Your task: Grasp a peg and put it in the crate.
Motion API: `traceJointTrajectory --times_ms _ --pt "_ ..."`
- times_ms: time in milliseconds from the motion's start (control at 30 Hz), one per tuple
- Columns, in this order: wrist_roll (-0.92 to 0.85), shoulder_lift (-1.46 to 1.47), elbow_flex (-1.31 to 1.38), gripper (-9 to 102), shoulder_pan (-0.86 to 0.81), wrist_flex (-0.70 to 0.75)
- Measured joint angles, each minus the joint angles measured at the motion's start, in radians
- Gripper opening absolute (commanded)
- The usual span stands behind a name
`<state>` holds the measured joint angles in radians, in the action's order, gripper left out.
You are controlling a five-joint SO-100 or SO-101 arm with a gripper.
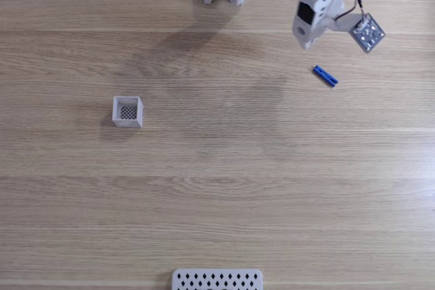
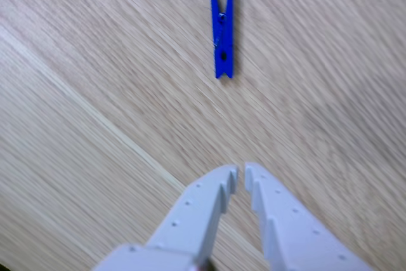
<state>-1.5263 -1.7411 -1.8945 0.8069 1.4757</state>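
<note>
Jaws: in the other view the gripper [image 2: 241,172] enters from the bottom edge with its two toothed white jaws nearly pressed together, a narrow slit between the tips, and nothing held.
Arm position: in the fixed view the arm [image 1: 314,11] hangs at the top right, above the surface and short of the peg.
Peg: the peg [image 1: 325,76] lies flat on the wooden surface [image 1: 217,188] at the right of the fixed view, set at a slant; in the other view the peg [image 2: 222,31] lies almost in line with the jaws, forked end away from them, well apart from the tips.
Crate: the crate [image 1: 128,111] stands upright on the left of the fixed view, far from the peg, open top up, with no peg inside.
Other item: a white perforated plate [image 1: 217,280] sits at the bottom edge and plays no part in this step.
Step in hand: approach to the peg, judged from the gap between tips and peg.
Procedure: the jaws should spread before descent, wider than the peg's thin side.
Alignment: the wrist should bring one jaw to each long side of the peg, closing across its width near mid-length.
Descent: the tips should come low, since the peg is thin and lies flat.
Risk: closing on the end, or descending with the jaws narrow, would likely push the peg away.
</note>
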Motion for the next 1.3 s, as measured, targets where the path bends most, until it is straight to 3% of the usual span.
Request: traceJointTrajectory --times_ms 267,667,1300 --pt "0.029 0.199 0.135 1 0.02 -0.035" --pt "0.029 0.328 0.256 19 0.02 -0.092" --pt "0.029 0.419 0.262 20 -0.064 -0.179"
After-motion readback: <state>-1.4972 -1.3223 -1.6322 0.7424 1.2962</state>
